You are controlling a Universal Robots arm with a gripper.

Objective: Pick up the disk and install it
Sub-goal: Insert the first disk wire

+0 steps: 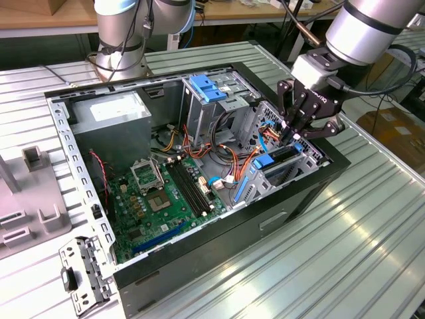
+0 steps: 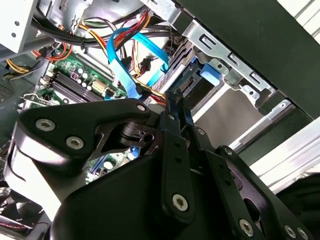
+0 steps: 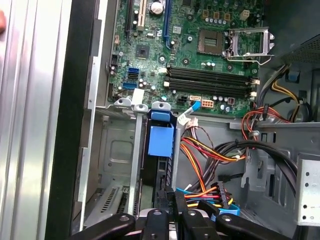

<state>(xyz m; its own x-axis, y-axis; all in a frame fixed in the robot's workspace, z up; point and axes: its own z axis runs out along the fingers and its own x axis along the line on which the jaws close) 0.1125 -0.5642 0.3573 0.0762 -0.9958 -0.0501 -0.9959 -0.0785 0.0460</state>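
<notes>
Gripper [image 1: 297,126] closed on disk [image 1: 282,158] standing edgewise in computer case [image 1: 199,279] bay; likely stiff, fairly heavy, fragile, best held by its thin edges.

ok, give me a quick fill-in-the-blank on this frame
1. The flat dark metal disk sits in a ____ plastic carrier.
2. The black robot hand hangs over the open black computer ____.
3. The flat circuit board with the long memory slots is ____.

Missing words: blue; case; green.
</notes>
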